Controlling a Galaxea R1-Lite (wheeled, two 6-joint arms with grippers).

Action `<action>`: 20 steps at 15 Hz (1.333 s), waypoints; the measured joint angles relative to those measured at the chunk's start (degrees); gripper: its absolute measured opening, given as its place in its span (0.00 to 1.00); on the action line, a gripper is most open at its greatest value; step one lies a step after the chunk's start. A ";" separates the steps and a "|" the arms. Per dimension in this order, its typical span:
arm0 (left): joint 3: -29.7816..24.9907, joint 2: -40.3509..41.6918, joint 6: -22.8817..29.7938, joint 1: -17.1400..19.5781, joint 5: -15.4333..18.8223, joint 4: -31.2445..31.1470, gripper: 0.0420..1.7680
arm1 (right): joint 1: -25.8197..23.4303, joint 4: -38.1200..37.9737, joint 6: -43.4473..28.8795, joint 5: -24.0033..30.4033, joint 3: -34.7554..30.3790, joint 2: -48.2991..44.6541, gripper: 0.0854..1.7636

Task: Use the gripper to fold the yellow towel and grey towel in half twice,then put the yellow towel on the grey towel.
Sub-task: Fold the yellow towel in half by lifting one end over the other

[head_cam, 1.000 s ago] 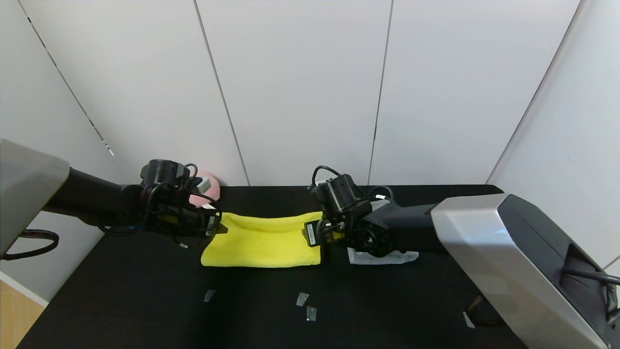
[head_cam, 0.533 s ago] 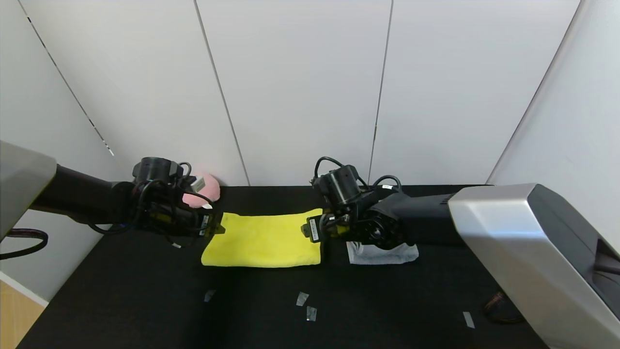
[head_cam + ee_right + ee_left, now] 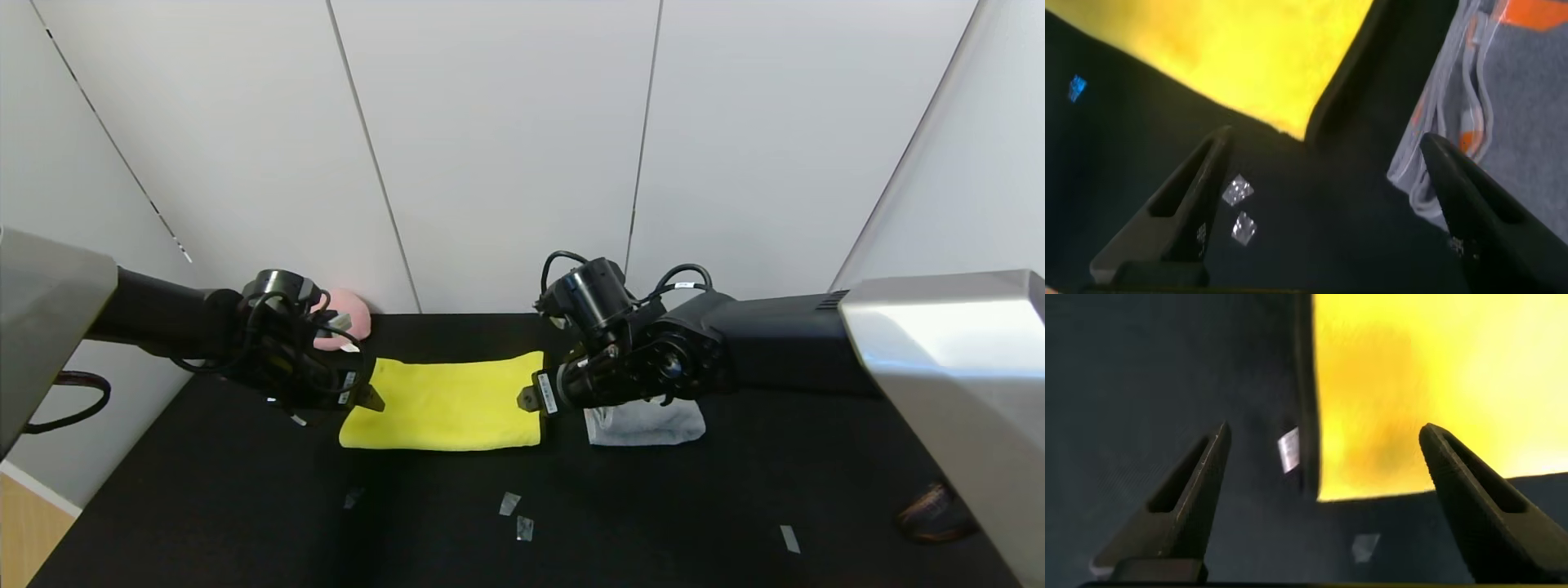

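Yellow towel lies folded on the worktop; we've got left tool and right tool spread wide, empty, at its ends, grey towel just beside.

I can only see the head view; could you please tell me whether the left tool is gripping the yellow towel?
Observer: No. The left wrist view shows the left tool open, with a corner of the yellow towel lying flat between its fingers.
Operator: Thank you. And the right tool?
Observer: The right tool is open too and holds nothing; below it lie the towel's other corner and the black table.
Operator: Is the grey towel folded?
Observer: Yes. The grey towel shows stacked edges with orange marks.
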State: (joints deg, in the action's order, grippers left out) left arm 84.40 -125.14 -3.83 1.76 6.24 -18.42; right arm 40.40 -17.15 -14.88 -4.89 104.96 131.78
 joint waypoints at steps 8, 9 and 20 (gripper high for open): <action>7.45 -5.22 4.84 -0.11 5.06 -1.74 0.95 | -0.68 0.16 1.94 2.32 -8.90 -7.30 0.95; 9.12 -6.29 5.39 -0.02 5.30 -2.11 0.96 | -0.79 0.22 2.28 2.62 -11.41 -9.05 0.96; 11.86 -10.18 6.73 0.35 5.28 -2.22 0.67 | -1.43 0.55 2.68 2.57 -18.08 -15.19 0.96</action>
State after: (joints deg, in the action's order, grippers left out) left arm 96.26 -135.32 2.90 2.11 11.52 -20.64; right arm 38.97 -16.60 -12.20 -2.32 86.88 116.59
